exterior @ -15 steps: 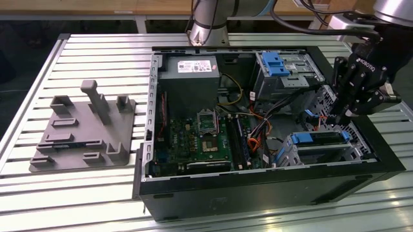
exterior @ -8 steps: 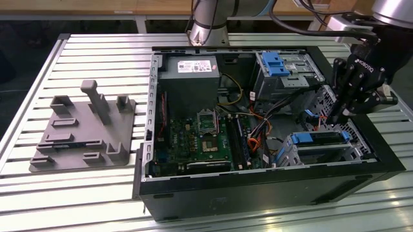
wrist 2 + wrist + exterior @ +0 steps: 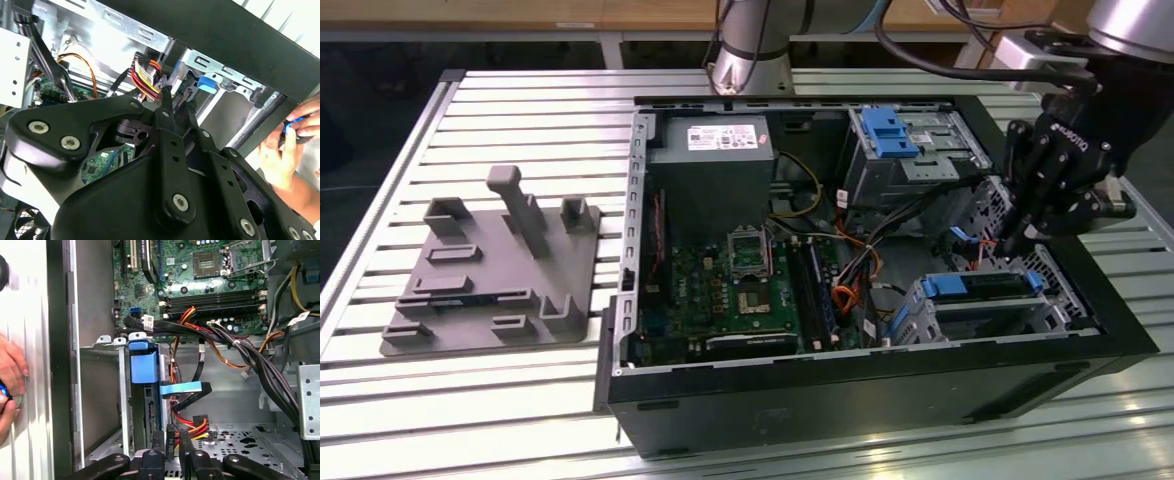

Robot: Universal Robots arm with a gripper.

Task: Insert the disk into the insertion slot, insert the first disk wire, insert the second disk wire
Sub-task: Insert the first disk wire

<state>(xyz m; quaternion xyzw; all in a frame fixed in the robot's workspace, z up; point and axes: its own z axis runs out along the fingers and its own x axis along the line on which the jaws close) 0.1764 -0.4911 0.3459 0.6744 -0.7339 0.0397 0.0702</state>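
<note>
In the exterior view I have the whole open computer case (image 3: 854, 400) lying on the slatted table (image 3: 520, 100), with a grey fixture (image 3: 494, 270) beside it toward the exterior view's left. The disk (image 3: 981, 287) sits inside the insertion slot (image 3: 1047, 300) at the case's near corner on the exterior view's right, its blue carrier front facing the motherboard (image 3: 734, 290). The gripper (image 3: 1003, 245) hangs inside the case just beside that slot, between it and the taller bay with the blue latch (image 3: 887, 135). From here I cannot make out what is at its tips.

The first wrist view gives me that detail. The gripper (image 3: 172, 440) is pinched on the black plug of the disk wire (image 3: 171, 431), whose red, yellow and orange strands trail away over the perforated floor. The disk (image 3: 142, 367) stands seated in the insertion slot (image 3: 100, 400) just beside the plug, and a flat blue cable tab (image 3: 180, 388) crosses near it. A person's hand (image 3: 10, 372) rests on the table outside the case wall.

In the second wrist view I look along the gripper (image 3: 177, 102) from behind its linkage. The disk wire (image 3: 145, 75) meets the fingertips (image 3: 165, 100), and the person's hand (image 3: 285, 147) outside the case holds something small and blue.
</note>
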